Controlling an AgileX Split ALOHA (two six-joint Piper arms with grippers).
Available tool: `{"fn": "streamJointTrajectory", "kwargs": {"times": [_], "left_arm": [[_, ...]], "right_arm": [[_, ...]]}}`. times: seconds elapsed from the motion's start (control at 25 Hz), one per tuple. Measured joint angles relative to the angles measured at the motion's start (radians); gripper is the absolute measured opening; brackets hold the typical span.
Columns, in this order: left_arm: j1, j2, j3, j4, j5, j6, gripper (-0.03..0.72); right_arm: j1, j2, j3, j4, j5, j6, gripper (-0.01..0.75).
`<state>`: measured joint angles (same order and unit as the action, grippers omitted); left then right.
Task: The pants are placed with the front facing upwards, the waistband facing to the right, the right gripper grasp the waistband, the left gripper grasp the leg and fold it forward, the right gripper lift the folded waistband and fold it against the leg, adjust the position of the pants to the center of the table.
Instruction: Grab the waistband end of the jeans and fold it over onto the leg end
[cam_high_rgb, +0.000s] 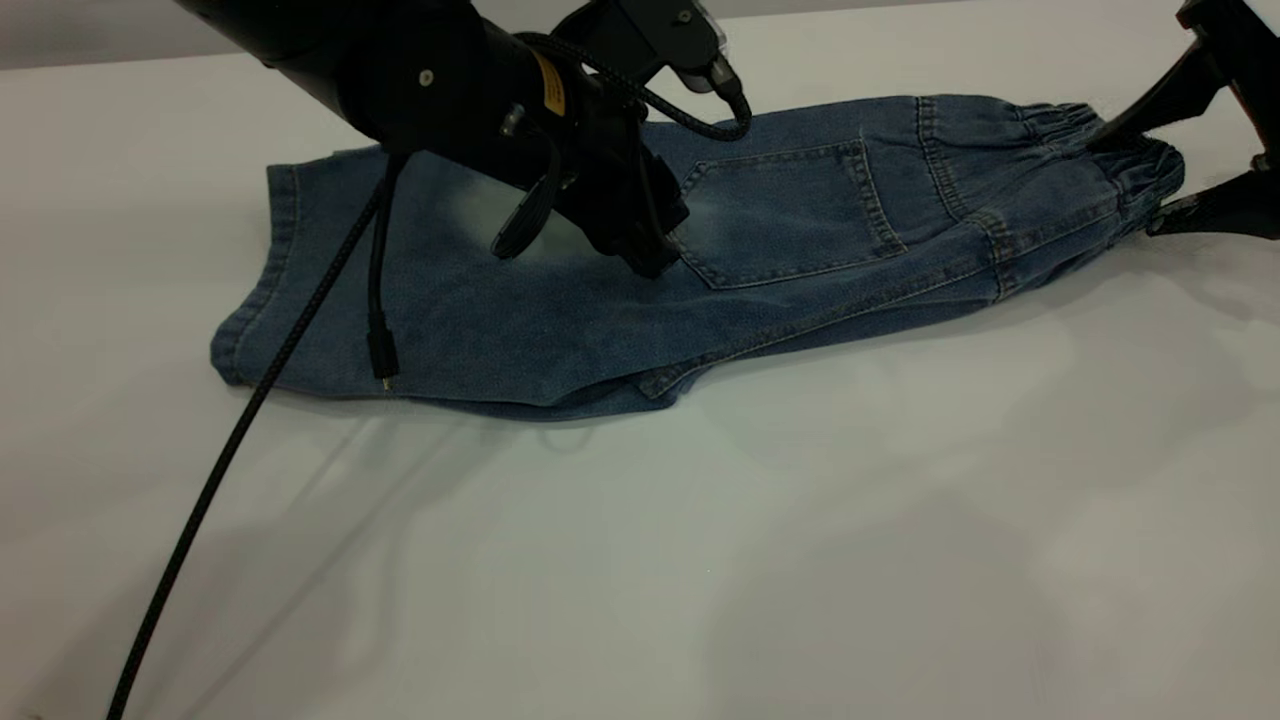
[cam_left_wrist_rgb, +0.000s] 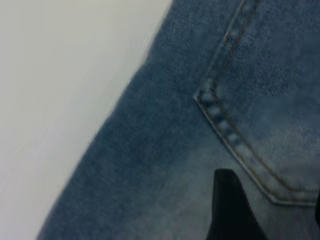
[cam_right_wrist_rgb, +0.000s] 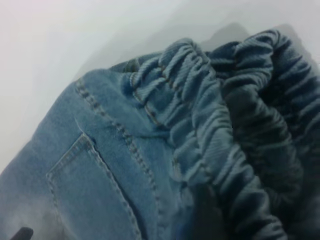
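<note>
The blue denim pants (cam_high_rgb: 560, 320) lie folded lengthwise on the white table (cam_high_rgb: 700, 560), leg hems at the left and a patch pocket (cam_high_rgb: 790, 210) facing up. The ruffled waistband (cam_high_rgb: 1120, 170) is at the right end. My left gripper (cam_high_rgb: 655, 255) is down on the denim beside the pocket's lower corner (cam_left_wrist_rgb: 272, 197), open, with one dark finger (cam_left_wrist_rgb: 230, 210) resting on the cloth. My right gripper (cam_high_rgb: 1130, 185) is open, one finger above and one below the waistband's end. The waistband (cam_right_wrist_rgb: 200, 100) takes up the right part of the right wrist view, where one dark fingertip shows at the lower left corner.
A braided black cable (cam_high_rgb: 230, 450) hangs from the left arm across the leg hems (cam_high_rgb: 250, 300) and down to the table's front left. Bare table stretches in front of the pants.
</note>
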<state>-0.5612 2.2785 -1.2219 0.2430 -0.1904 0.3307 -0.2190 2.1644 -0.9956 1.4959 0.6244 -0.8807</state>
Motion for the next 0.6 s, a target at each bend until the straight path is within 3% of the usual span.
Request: {"fn": "streamJointTrajectory", "kwargs": {"times": [0.48, 0.6], "left_arm": [[-0.031, 0.003, 0.001, 0.001, 0.004, -0.006, 0.367], [-0.03, 0.007, 0.001, 0.0, 0.002, -0.007, 0.367]], "right_arm": [[0.0, 0.0, 0.0, 0.051, 0.001, -0.003, 0.055], [0.0, 0.0, 0.0, 0.071, 0.031, -0.028, 0.032]]}}
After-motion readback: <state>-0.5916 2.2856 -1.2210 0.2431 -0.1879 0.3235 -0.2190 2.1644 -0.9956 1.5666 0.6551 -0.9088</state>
